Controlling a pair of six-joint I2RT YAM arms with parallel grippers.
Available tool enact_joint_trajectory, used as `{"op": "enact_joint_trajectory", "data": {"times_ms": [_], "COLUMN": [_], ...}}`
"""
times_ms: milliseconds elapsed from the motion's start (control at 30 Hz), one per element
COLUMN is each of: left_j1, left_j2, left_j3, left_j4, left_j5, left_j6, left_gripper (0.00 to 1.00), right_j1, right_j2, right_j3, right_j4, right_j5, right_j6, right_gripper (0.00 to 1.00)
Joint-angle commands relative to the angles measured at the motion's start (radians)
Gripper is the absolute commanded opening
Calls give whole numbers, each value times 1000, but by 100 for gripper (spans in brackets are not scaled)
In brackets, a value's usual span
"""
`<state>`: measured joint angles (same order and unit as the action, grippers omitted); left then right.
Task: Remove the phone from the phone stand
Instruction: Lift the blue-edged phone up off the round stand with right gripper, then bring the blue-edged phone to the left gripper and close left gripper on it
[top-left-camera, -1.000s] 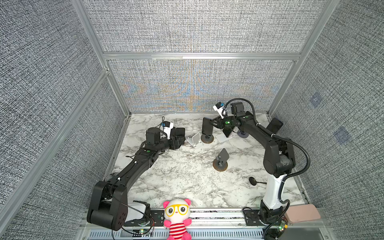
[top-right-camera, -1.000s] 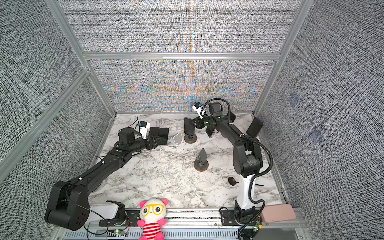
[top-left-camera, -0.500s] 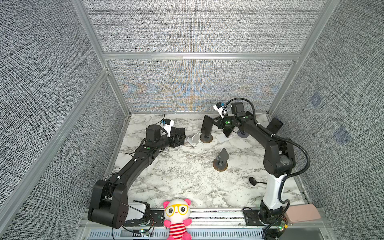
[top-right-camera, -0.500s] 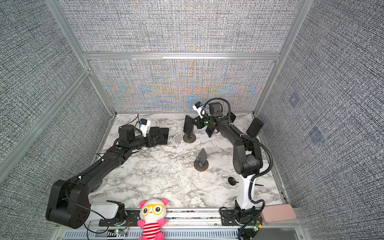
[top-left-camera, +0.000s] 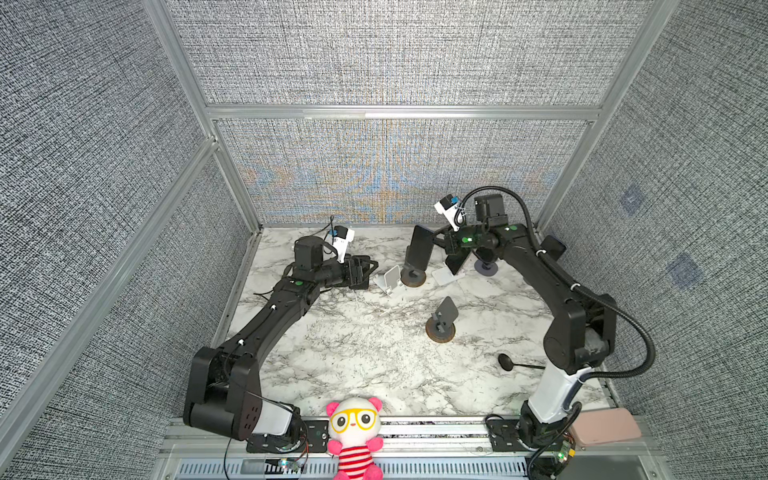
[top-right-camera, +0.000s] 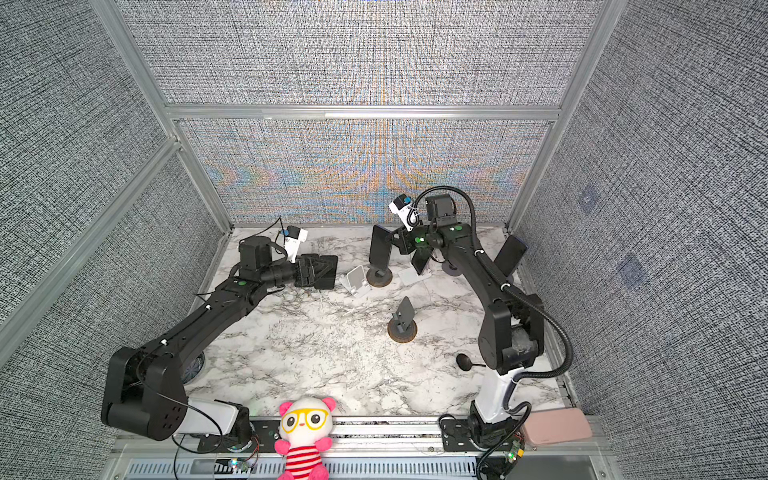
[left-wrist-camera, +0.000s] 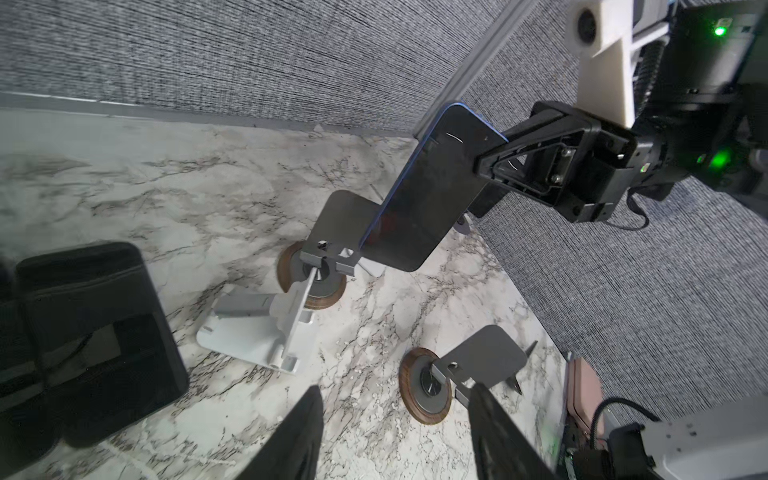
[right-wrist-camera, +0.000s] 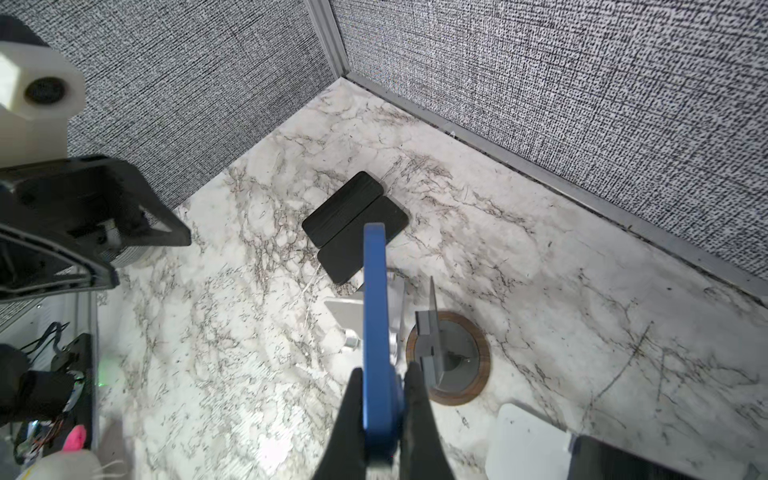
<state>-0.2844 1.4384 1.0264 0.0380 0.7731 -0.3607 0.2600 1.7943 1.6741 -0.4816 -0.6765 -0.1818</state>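
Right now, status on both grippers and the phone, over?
Copy: right gripper shut on phone by its edge. Held phone apart from phone stand plate, close beside it. Idle left gripper open, empty. Nearby white stand not blocking.

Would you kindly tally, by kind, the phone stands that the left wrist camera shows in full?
Grey-plate stands on round wood-rimmed bases: 2
White plastic folding stand: 1
Total: 3
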Motion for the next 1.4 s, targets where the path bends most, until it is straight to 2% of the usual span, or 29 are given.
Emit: {"op": "enact_joint_trajectory", "data": {"times_ms": [0,133,200,433,933,1100,1233,1367], "left_j1": [0,-2,-7,-75,-150,-160,-161,-162], "left_j2": [38,97,118,161,184,189,189,193], "left_j3": [60,150,180,254,254,252,247,242], "left_j4": [-52,-135,-175,-327,-281,-267,-247,-242], "left_j5": [184,338,376,416,411,418,422,424], "left_j6": [109,218,263,419,406,397,385,382], "left_gripper": [59,59,59,54,33,24,21,5], "right_j1": [-7,-8,-10,-6,19,22,24,30], "right_j2": [-50,-129,-152,-161,-100,-81,-66,-61], "right_j3": [-13,-60,-66,-46,-1,7,15,12], "right_j4": [-144,-206,-237,-309,-386,-382,-382,-373], "right_j5": [-81,-215,-262,-420,-554,-566,-574,-572], "right_j6": [-62,-109,-128,-170,-241,-248,-252,-250], "right_gripper": [0,0,0,0,0,0,0,0]}}
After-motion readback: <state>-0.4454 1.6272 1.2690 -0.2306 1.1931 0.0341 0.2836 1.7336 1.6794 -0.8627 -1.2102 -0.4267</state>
